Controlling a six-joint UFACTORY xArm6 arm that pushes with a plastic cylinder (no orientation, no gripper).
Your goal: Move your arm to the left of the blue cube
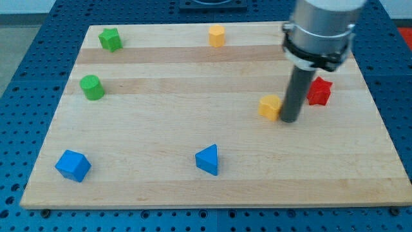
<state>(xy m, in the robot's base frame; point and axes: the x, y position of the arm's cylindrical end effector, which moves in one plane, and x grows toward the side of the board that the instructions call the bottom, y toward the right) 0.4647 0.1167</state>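
Observation:
The blue cube lies near the bottom left corner of the wooden board. My tip is far off to the view's right, right of centre, touching or almost touching the right side of a yellow block. A red star-shaped block sits just right of the rod. The tip is well to the right of the blue cube and higher in the view.
A blue triangular block lies at bottom centre. A green star block is at top left, a green cylinder below it. A yellow hexagonal block is at top centre. A blue perforated table surrounds the board.

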